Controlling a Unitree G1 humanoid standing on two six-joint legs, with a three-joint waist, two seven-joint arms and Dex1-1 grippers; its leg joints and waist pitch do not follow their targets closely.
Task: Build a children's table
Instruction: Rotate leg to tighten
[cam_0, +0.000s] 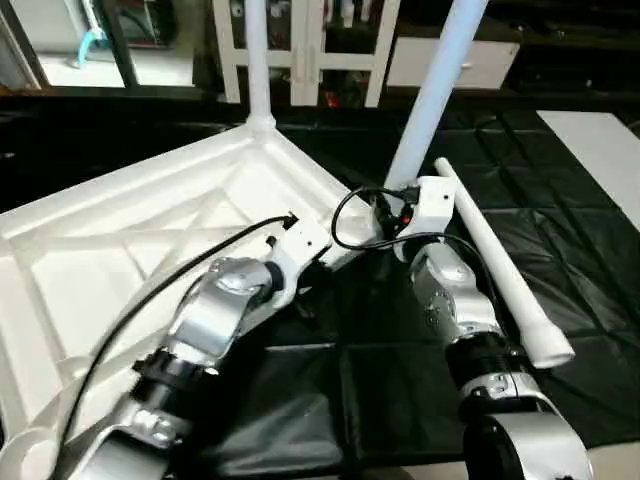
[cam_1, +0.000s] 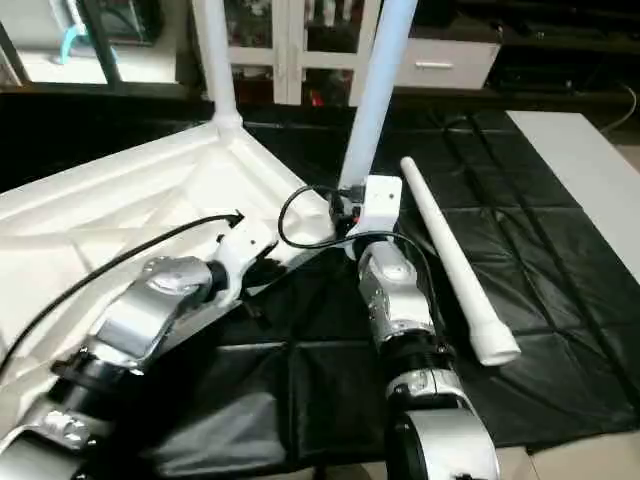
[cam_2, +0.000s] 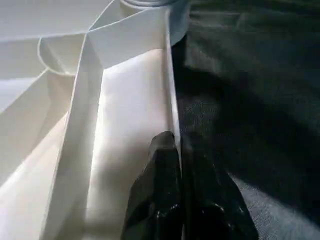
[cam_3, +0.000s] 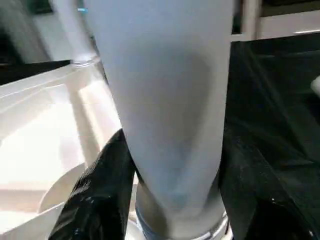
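Left end effector (cam_2: 177, 165) is pinched on the rim of the upturned table top (cam_0: 110, 230). Right end effector (cam_3: 172, 190) grips the near upright leg (cam_0: 435, 90). A second leg (cam_0: 258, 60) stands behind; a loose leg (cam_0: 495, 260) lies beside on black sheeting (cam_0: 570, 250). White cabinet (cam_0: 300, 50) behind.

**Two silver arms reach forward**

Both arms stretch out in front, close together. The left arm comes in from the low left side, bent at the wrist. Its pincer (cam_2: 175, 190) is pressed shut, its two black fingers (cam_2: 155, 185) flat together. The right arm points straight ahead. Its pincer (cam_3: 172, 165) is closed on a white leg, with one black finger (cam_3: 97, 190) on each side.
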